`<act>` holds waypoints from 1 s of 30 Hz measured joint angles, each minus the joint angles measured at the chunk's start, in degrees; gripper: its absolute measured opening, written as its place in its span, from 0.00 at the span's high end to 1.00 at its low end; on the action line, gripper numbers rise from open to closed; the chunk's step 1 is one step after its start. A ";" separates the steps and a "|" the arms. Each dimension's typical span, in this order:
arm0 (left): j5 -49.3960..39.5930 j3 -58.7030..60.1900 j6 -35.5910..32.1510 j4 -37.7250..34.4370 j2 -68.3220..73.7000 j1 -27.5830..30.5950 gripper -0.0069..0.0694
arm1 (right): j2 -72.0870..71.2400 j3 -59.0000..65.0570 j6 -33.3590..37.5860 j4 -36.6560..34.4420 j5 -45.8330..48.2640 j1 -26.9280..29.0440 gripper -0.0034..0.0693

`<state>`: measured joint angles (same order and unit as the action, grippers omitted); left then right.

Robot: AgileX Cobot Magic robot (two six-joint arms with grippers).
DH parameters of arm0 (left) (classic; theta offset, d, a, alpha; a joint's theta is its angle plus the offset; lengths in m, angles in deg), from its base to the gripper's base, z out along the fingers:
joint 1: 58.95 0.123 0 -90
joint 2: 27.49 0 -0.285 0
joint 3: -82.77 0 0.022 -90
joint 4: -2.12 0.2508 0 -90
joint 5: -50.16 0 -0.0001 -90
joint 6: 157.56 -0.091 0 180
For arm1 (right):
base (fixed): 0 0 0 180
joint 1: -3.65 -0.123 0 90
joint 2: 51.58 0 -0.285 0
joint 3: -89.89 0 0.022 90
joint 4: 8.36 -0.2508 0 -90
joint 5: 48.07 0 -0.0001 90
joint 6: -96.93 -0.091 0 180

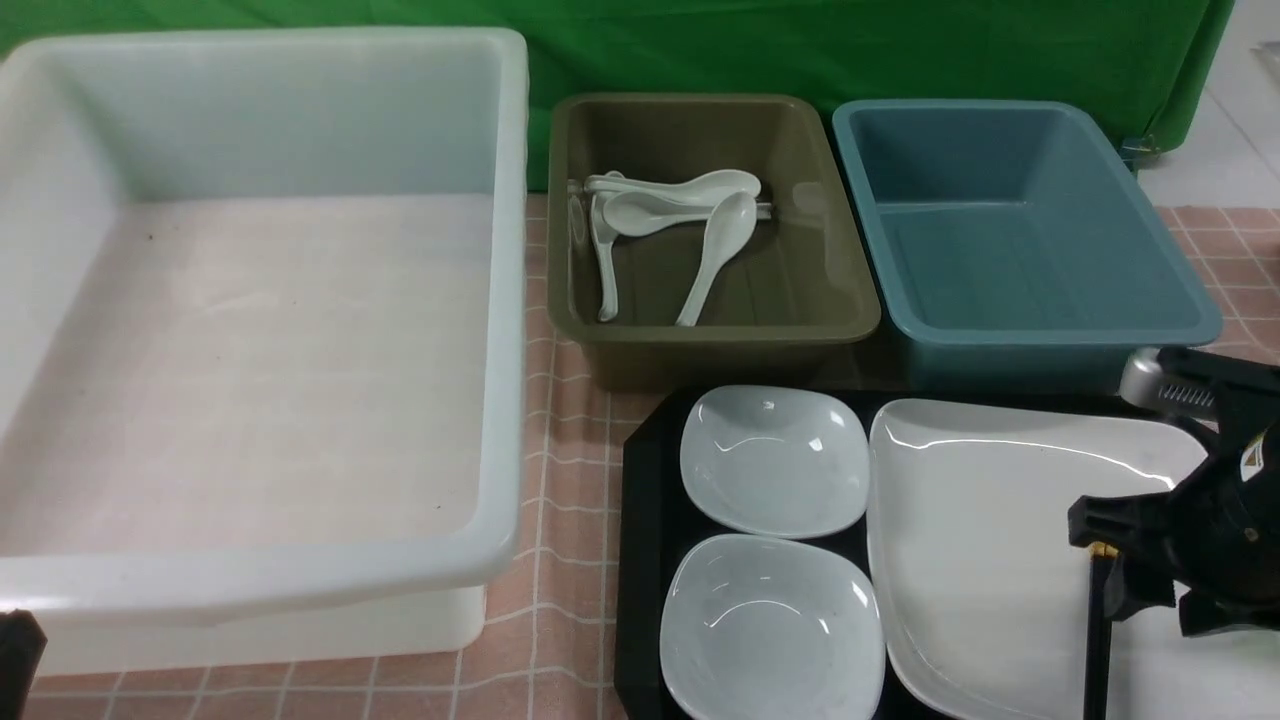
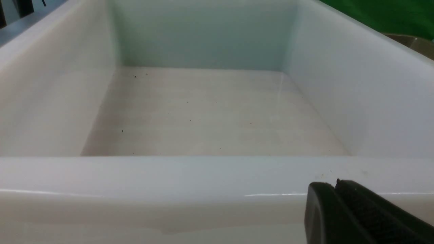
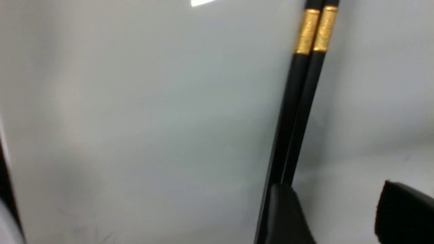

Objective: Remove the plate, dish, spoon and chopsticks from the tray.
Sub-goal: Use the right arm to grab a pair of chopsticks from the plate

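Chopsticks (image 3: pixel 295 118): pair of black sticks lying side by side and touching, on the right part of the plate (image 1: pixel 980 560).
Long axis: runs near to far from the robot; the gold-banded ends point away, toward the blue tub (image 1: pixel 1020 260).
Right hand (image 3: pixel 334 189): released, fingers spread, low over the plate; one finger (image 3: pixel 284 217) is right at the sticks, contact cannot be told.
Left hand (image 2: pixel 335 184): clenched on nothing, just outside the near wall of the white bin (image 1: pixel 505 300).
Tray (image 1: pixel 645 560): black, carrying the plate on its right and two small dishes (image 1: pixel 772 462) on its left, one beyond the other.
Surface (image 1: pixel 565 470): pink checked cloth; white bin at left, olive tub (image 1: pixel 800 290) holding white spoons (image 1: pixel 715 255) mid-far, blue tub beside it.
Room: green backdrop (image 1: pixel 800 50) behind the tubs; pale floor (image 1: pixel 1230 150) at far right.
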<state>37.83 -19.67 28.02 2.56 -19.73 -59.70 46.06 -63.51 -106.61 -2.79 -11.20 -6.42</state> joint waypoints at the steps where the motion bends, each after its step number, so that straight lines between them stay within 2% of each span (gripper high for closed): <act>1: 0.00 0.00 0.00 0.00 0.00 0.00 0.88 | 1.08 -0.28 0.00 -0.27 0.00 0.18 0.38; 16: 0.00 0.00 0.00 0.00 0.00 0.00 0.88 | 11.86 -5.10 0.00 -0.98 -0.17 0.12 0.38; 20: 0.00 0.00 0.00 0.00 0.00 0.00 0.88 | 12.18 -5.44 0.53 -0.98 0.23 0.12 0.45; 21: 0.00 0.00 -0.05 0.00 0.00 0.00 0.88 | 12.32 -5.59 1.50 -0.98 0.41 0.12 0.54; 24: 0.00 0.00 -0.01 0.00 0.00 0.00 0.88 | 12.32 -5.70 3.09 -1.04 1.47 0.12 0.72; 27: 0.00 0.00 -0.01 0.00 0.00 0.00 0.88 | 12.09 -5.81 4.12 -1.04 2.34 0.12 0.72; 30: 0.00 0.00 -0.01 0.00 0.00 0.00 0.88 | 9.32 -6.33 8.00 -1.04 8.51 0.12 0.72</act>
<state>37.83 -19.67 28.01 2.56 -19.73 -59.70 55.38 -69.83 -98.60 -3.83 -2.69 -6.30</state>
